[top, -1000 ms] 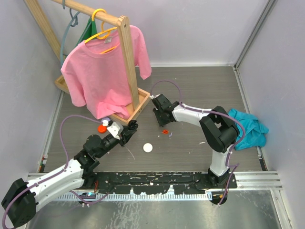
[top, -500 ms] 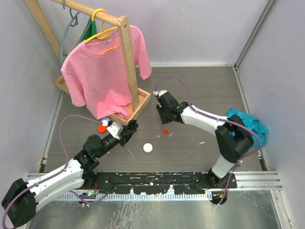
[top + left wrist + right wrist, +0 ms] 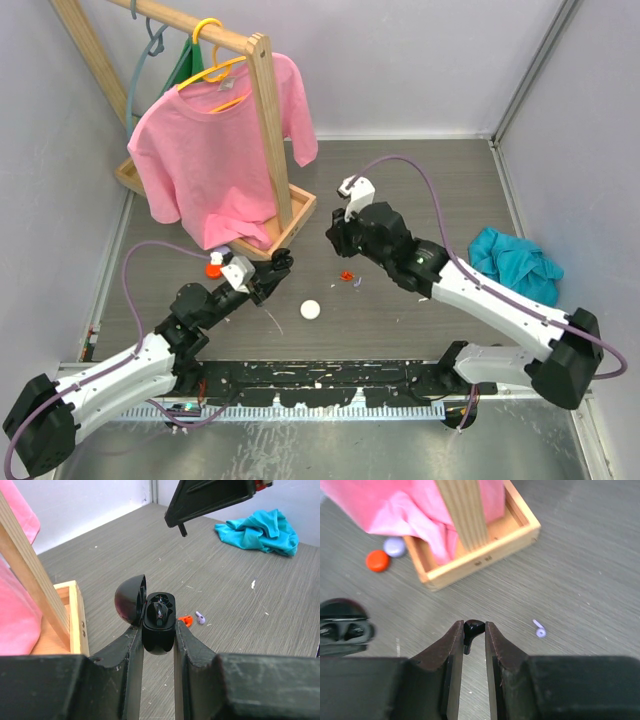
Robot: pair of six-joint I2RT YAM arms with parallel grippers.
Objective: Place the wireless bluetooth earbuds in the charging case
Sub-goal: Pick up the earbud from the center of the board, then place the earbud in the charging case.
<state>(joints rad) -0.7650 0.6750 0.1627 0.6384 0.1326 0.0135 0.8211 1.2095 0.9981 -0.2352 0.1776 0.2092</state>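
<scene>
My left gripper (image 3: pixel 159 630) is shut on an open black charging case (image 3: pixel 159 617), lid (image 3: pixel 131 600) tipped back to the left, with one black earbud in a well. It holds the case above the table, left of centre (image 3: pixel 280 262). My right gripper (image 3: pixel 474 627) is shut on a black earbud (image 3: pixel 472 628) pinched between its fingertips, raised above the table right of the case (image 3: pixel 335 238). It also shows at the top of the left wrist view (image 3: pixel 210 500). An orange-red earbud (image 3: pixel 185 621) and a purple earbud (image 3: pixel 200 617) lie on the table between the grippers.
A wooden rack base (image 3: pixel 290 225) with a pink shirt (image 3: pixel 215 160) stands at the back left. A round white case (image 3: pixel 311 310) lies near the front. Orange (image 3: pixel 377 560) and purple (image 3: pixel 395 546) round cases lie by the rack. A teal cloth (image 3: pixel 515 262) lies at the right.
My right arm has lifted and swung its elbow out to the right, raising the gripper with the black earbud off the table. My left arm has hardly moved.
</scene>
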